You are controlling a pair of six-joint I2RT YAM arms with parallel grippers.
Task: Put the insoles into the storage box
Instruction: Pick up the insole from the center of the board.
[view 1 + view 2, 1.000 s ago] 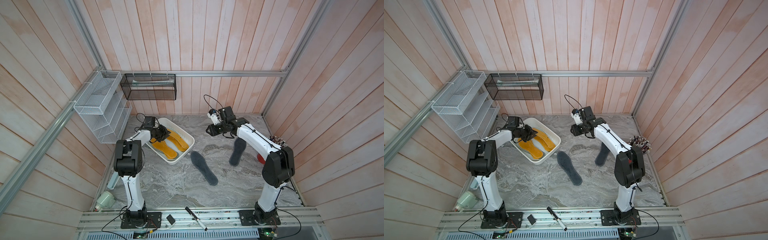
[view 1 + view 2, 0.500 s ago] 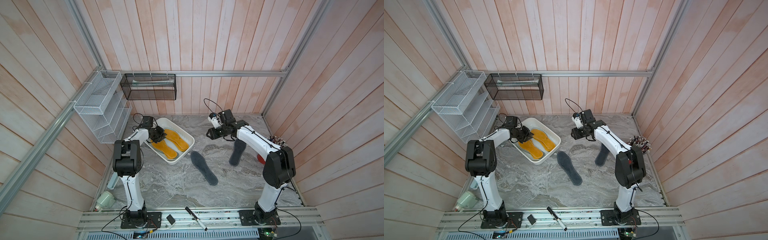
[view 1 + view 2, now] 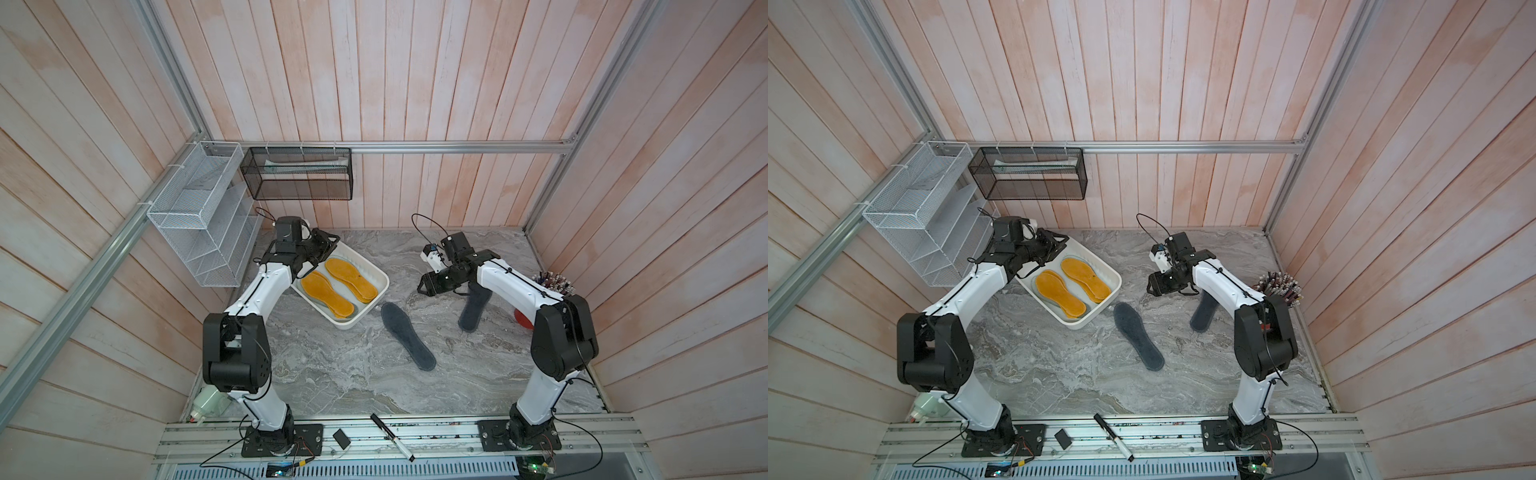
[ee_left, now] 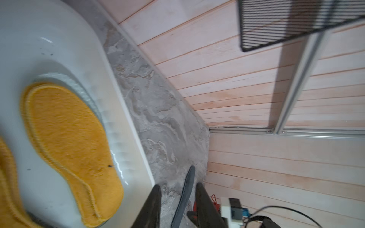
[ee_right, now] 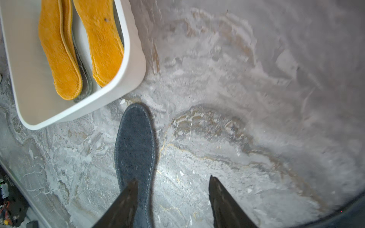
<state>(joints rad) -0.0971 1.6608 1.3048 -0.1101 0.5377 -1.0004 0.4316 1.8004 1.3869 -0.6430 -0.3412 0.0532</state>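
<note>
Overhead view of a grey marbled worktop (image 3: pixel 332 374) enclosed by pale wooden plank walls. Two white-and-black robot arms rise from the lower edge of the frame.

Left of centre sits the storage box (image 3: pixel 370 305), a white tub set at a slant. Two orange insoles (image 3: pixel 351 279) lie side by side on top inside it. The left wrist view shows the ribbed edge of a pale insole (image 4: pixel 79 88) under one of them.

Two dark insoles lie on the worktop outside the box. The centre grey insole (image 3: pixel 408 336) has one tip just beside the box's lower corner. The second grey insole (image 3: pixel 471 311) is towards the right of the frame, partly covered by the right arm.

The left hand (image 3: pixel 332 240) is over the box's upper-left corner, fingers a narrow way apart and holding nothing. The right hand (image 3: pixel 422 287), right of centre, is above the worktop between the box and the second grey insole, fingers wide apart and empty.

A white wire rack (image 3: pixel 199 232) and a black mesh basket (image 3: pixel 297 174) hang on the walls at upper left.
</note>
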